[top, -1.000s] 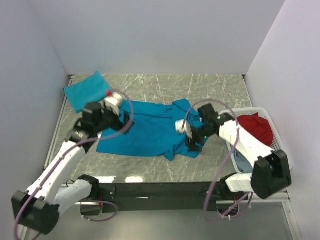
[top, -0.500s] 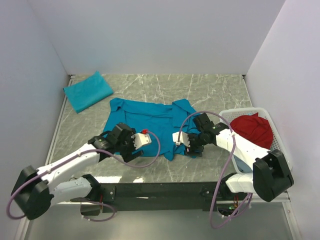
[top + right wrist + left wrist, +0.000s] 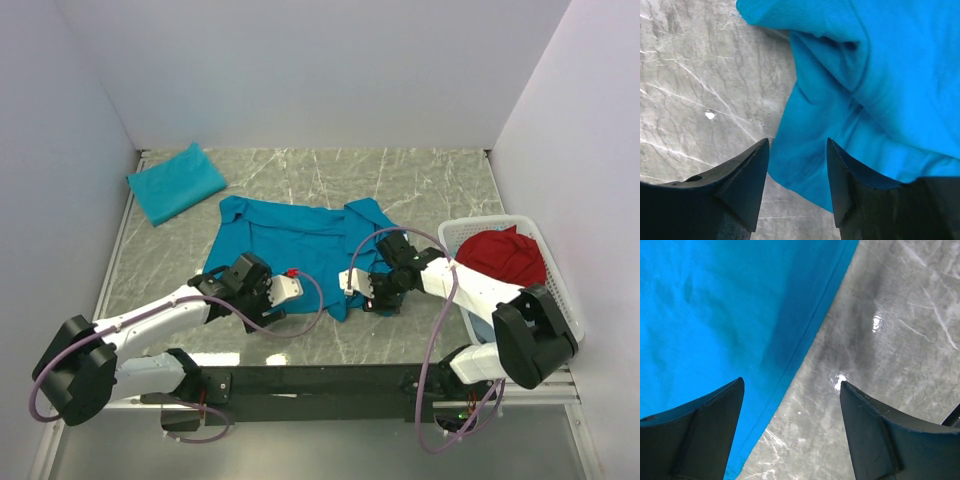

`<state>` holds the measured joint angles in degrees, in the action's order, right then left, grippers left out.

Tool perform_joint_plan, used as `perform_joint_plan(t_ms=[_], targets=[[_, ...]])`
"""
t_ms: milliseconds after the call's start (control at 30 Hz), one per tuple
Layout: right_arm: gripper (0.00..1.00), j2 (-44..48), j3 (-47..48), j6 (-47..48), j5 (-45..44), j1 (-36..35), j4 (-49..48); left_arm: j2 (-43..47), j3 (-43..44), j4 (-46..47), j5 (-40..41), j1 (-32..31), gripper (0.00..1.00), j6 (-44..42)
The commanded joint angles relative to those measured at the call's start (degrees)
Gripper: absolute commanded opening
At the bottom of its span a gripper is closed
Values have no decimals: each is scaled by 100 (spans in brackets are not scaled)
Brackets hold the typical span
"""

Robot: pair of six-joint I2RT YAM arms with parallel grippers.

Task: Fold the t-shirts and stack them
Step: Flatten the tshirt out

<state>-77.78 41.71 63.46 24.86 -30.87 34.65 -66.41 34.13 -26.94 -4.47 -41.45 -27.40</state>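
Both arms are down low at the near edge of the spread t-shirt (image 3: 295, 245), the bright teal one lying open and a bit rumpled in the middle of the grey marble table (image 3: 420, 190). The left gripper (image 3: 791, 385) sits over the shirt's near-left hem. Its jaws are wide apart, with the stitched edge running diagonally between them, cloth toward one finger and bare marble toward the other. Nothing is pinched there.

Over on the right, the right gripper (image 3: 797, 144) is at the near-right corner of the same shirt, where the fabric bunches into a fold. Its jaws are apart too, though narrower than the left pair, and the teal edge lies in the gap. The fingers have not clamped it.

At the far left corner, a folded t-shirt (image 3: 176, 183) of the same teal lies flat in a neat rectangle, only a small gap from the spread one.

At the right edge of the table stands a white basket (image 3: 480, 221) with a lattice wall, and a red garment (image 3: 510, 258) is heaped inside it, rising above the rim.
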Motion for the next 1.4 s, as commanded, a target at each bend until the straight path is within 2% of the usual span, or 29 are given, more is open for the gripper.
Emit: perform_joint_plan(t_ms=[0, 100, 167, 400, 533, 600, 700, 733, 767, 967, 1033, 1133, 1167, 1200, 1233, 1267, 1300, 1367], targets=[[56, -97, -23, -228, -122, -129, -134, 225, -143, 224, -98, -47, 82, -125], [52, -211, -49, -404, -262, -173, -248, 138, -214, 400, 42, -56, 80, -90], [49, -273, -49, -492, -341, -173, -310, -99, -188, 479, 192, -56, 73, -21], [43, -255, -137, -633, -403, -182, -345, -855, -117, 637, 719, -56, 61, 182], [30, -317, -146, -651, -438, -182, -337, -759, -170, 733, 1079, -56, 47, 200], [24, -352, -120, -677, -465, -174, -302, -733, -196, 751, 1167, -47, 42, 200], [12, -291, -76, -712, -482, -174, -240, -724, -170, 716, 1159, -56, 28, 191], [5, -264, -58, -730, -482, -182, -205, -724, -161, 699, 1141, -56, 12, 191], [2, -212, -32, -756, -482, -174, -118, -707, -109, 673, 1150, -47, 1, 191], [0, 491, 442, -897, -491, -59, 602, -5, -73, 593, 1352, -21, 0, 235], [0, 597, 951, -932, -727, 11, 718, 330, -30, 672, 1501, 84, 0, 261], [0, 265, 2118, -1081, -1218, 107, 911, 611, 277, 935, 1485, 733, 0, 191], [0, 107, 2504, -1151, -1334, 169, 1033, 629, 618, 988, 1310, 1214, 0, 130], [0, -234, 3317, -1187, -1439, 213, 1095, 595, 830, 1032, 1187, 1453, 0, 103], [0, -412, 3743, -1239, -1562, 265, 1114, 542, 1067, 1094, 1090, 1691, 0, 68], [0, -570, 4165, -1379, -1772, 362, 1088, 481, 1592, 1155, 1010, 2102, 0, 16], [0, -824, 4996, -1450, -1800, 432, 1079, 332, 1884, 1173, 853, 2271, 0, -11], [0, -1028, 5826, -1712, -1670, 634, 1009, 208, 2795, 1174, 746, 2597, 0, -90]])
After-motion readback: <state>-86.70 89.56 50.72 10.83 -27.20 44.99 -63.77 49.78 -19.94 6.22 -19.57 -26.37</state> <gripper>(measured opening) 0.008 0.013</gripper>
